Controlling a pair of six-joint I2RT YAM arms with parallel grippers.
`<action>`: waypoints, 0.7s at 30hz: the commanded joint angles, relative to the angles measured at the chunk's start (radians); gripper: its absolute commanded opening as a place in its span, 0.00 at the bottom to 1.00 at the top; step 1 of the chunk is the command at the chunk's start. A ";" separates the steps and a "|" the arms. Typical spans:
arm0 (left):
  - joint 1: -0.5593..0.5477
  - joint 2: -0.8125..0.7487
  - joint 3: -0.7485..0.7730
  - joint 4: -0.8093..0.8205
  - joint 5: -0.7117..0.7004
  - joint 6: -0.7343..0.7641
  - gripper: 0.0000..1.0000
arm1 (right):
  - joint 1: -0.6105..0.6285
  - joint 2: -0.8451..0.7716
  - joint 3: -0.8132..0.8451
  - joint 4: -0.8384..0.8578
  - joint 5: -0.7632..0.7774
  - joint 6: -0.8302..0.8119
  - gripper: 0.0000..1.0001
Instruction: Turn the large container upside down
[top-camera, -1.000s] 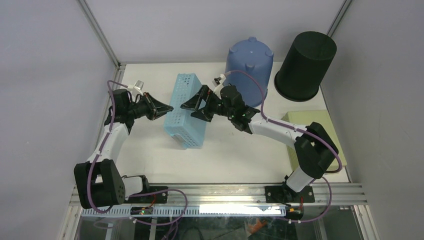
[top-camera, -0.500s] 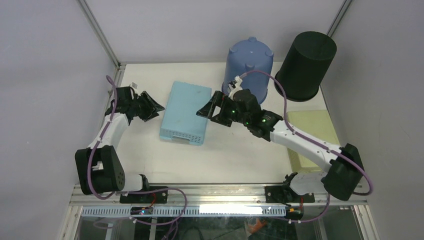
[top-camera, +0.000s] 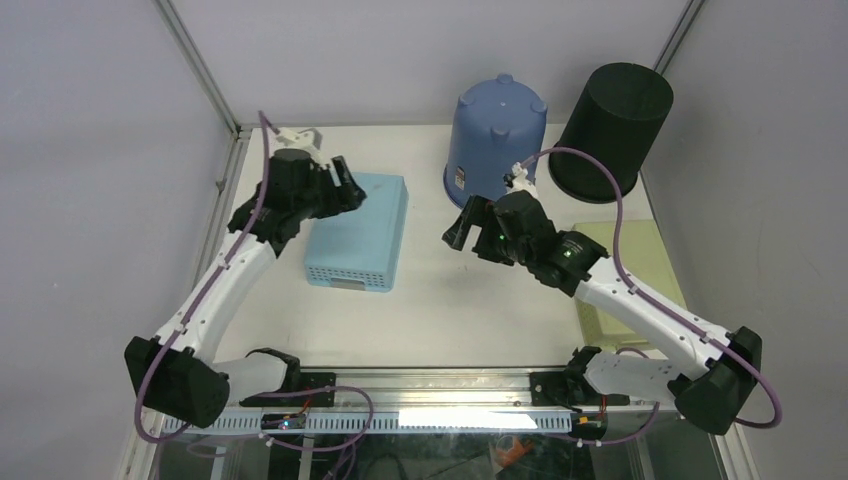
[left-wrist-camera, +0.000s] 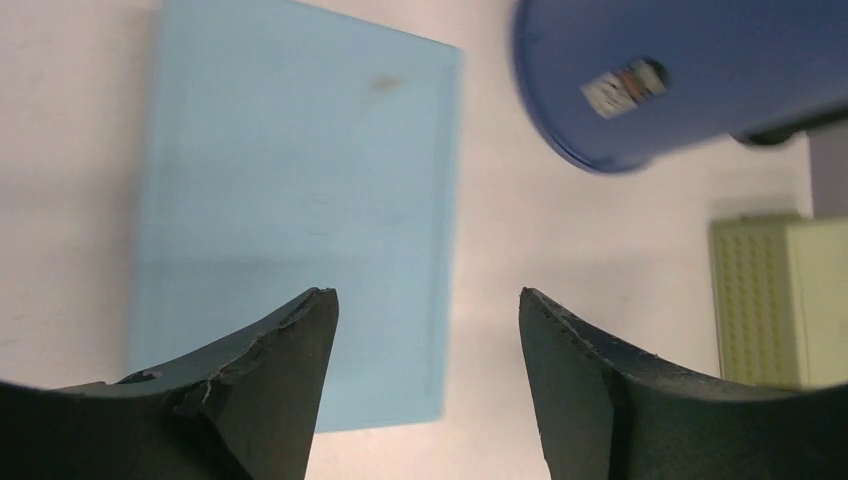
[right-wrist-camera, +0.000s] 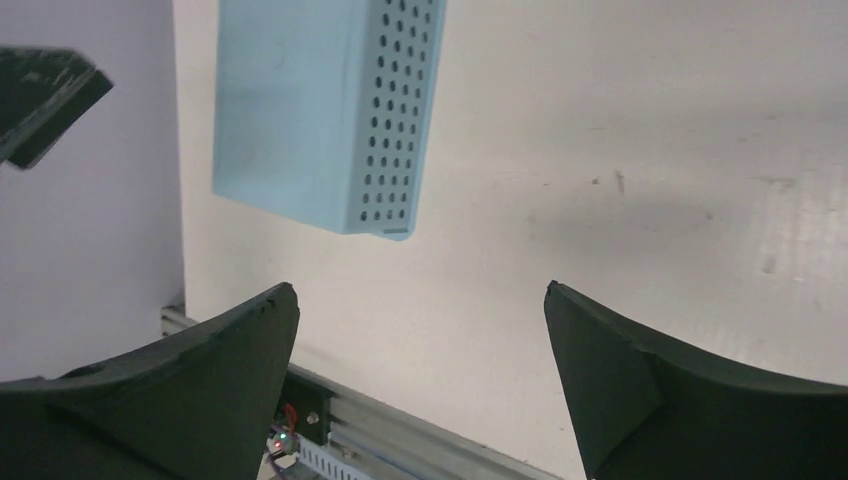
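The large container (top-camera: 358, 228), a light blue perforated basket, lies flat on the table with its solid bottom facing up. My left gripper (top-camera: 342, 186) hovers over its far left corner, open and holding nothing. In the left wrist view the container's (left-wrist-camera: 290, 190) bottom fills the upper left, below the open left gripper (left-wrist-camera: 425, 295). My right gripper (top-camera: 462, 226) is open and empty, a short way right of the container and apart from it. The right wrist view shows the container's (right-wrist-camera: 325, 110) perforated side wall beyond the open right gripper (right-wrist-camera: 420, 290).
A dark blue bucket (top-camera: 497, 140) and a black bucket (top-camera: 610, 130) stand upside down at the back right. A pale yellow-green basket (top-camera: 628, 260) sits at the right edge, partly under the right arm. The aluminium rail (top-camera: 430, 380) runs along the near edge.
The container went from standing on its long side between both grippers to lying bottom up. The left gripper opened and moved over its far left corner. The right arm drew back to the right.
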 joint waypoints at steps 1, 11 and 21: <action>-0.236 -0.063 0.032 -0.091 -0.217 0.034 0.68 | -0.014 -0.072 0.077 -0.142 0.185 -0.058 0.98; -0.753 -0.086 -0.176 -0.154 -0.366 -0.128 0.67 | -0.028 -0.229 0.040 -0.281 0.374 0.001 0.98; -0.495 0.125 -0.235 0.129 -0.299 -0.023 0.71 | -0.029 -0.202 0.041 -0.262 0.336 0.015 0.98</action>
